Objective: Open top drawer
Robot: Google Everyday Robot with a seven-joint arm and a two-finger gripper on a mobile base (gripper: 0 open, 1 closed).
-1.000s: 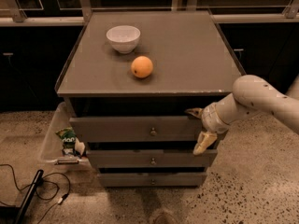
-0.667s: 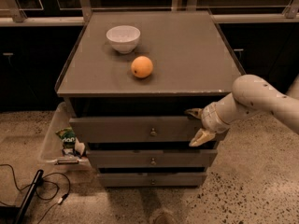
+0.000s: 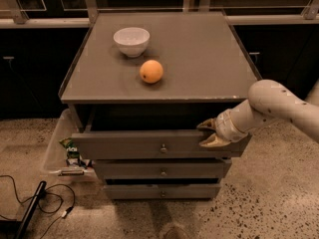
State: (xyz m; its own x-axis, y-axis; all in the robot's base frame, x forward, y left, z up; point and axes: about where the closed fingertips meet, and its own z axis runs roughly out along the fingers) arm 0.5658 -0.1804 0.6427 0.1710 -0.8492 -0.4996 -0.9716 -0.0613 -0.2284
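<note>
So the top drawer [image 3: 124, 146] sits just under the bench [image 3: 199, 59] top, pulled out a bit, with a dark gap showing behind its front. The gripper [image 3: 209, 134] is at the 3 o'clock end of that front. Its jaws are slightly apart, one finger over the top edge and one against the face. On the bench, a white bowl [image 3: 131, 40] sits at 11 o'clock from an orange [image 3: 151, 71].

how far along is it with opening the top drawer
Done: the top drawer juts out past the two lower drawer fronts, a dark gap showing behind its front. In hand: the gripper is at the front's right end. Left: it looks only partly out, so more pulling.
</note>
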